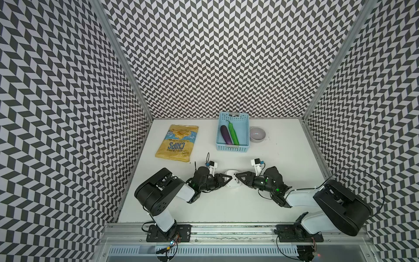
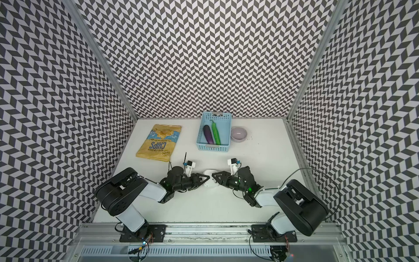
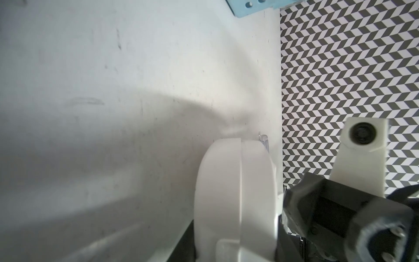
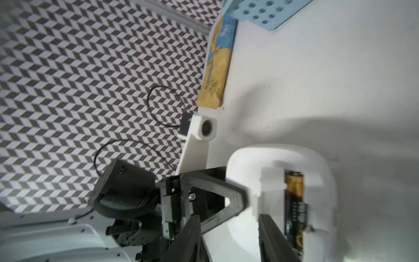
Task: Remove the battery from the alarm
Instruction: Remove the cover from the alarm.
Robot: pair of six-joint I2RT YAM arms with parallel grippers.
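The alarm point(image 1: 232, 183) point(image 2: 209, 184) is a white rounded-square clock in the middle of the table, between both grippers. My left gripper point(image 1: 227, 178) point(image 2: 206, 178) point(image 3: 235, 238) is shut on it from the left; the left wrist view shows the alarm point(image 3: 226, 181) edge-on between the dark jaws. In the right wrist view the alarm's back point(image 4: 317, 163) is uppermost with its compartment uncovered. The battery point(image 4: 294, 195), black with a gold-copper end, lies inside. My right gripper point(image 1: 237, 176) point(image 2: 213, 176) point(image 4: 229, 238) is open over the back, one of its fingers point(image 4: 272, 240) alongside the battery.
A yellow chips bag point(image 1: 178, 143) lies at the back left. A light-blue basket point(image 1: 232, 148) holding a purple eggplant and a green pepper stands at the back, a lilac bowl point(image 1: 257, 134) beside it. A small clear cylinder point(image 3: 264, 140) shows just past the alarm.
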